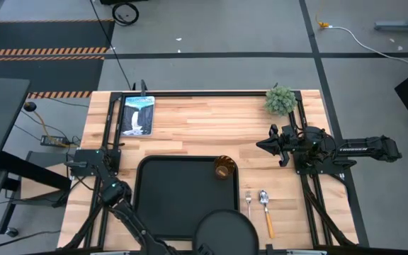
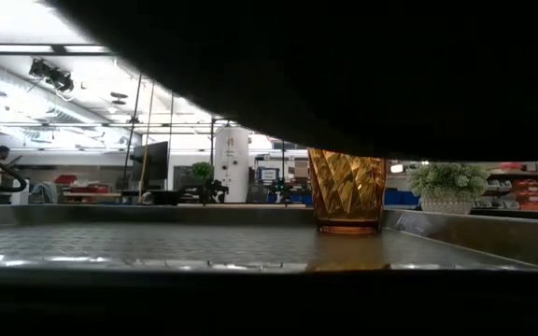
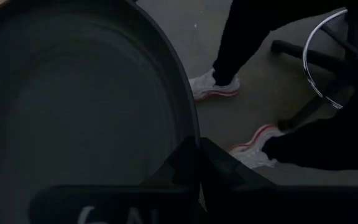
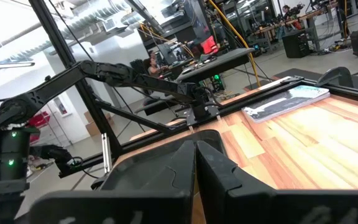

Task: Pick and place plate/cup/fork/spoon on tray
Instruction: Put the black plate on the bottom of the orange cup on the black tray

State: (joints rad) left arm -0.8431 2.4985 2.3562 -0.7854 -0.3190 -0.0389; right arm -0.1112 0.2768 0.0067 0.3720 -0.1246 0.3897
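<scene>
- Left gripper (image 3: 197, 163) is clamping the rim of the round black plate (image 1: 225, 230), its two dark fingers pressed together over the plate's edge in the left wrist view.
- The plate is hanging at the table's near edge, overlapping the near right corner of the black rectangular tray (image 1: 168, 205); whether it is touching the tray cannot be told.
- In the low view a dark mass is filling the upper part of the picture above the tray floor.
- The amber cup (image 1: 223, 168) is standing upright inside the tray, at its far right corner.
- The fork (image 1: 248, 202) and spoon (image 1: 266, 210) are lying side by side on the wooden table (image 1: 211, 124), just right of the tray, the spoon farther right.
- Right gripper (image 1: 263, 145) is waiting well apart at the table's right side, its fingers closed on nothing in the right wrist view.
- A small potted plant (image 1: 280, 100) and a picture card (image 1: 137, 115) are sitting at the far corners.
- A person's white shoes (image 3: 214, 84) are showing on the floor beyond the plate.
</scene>
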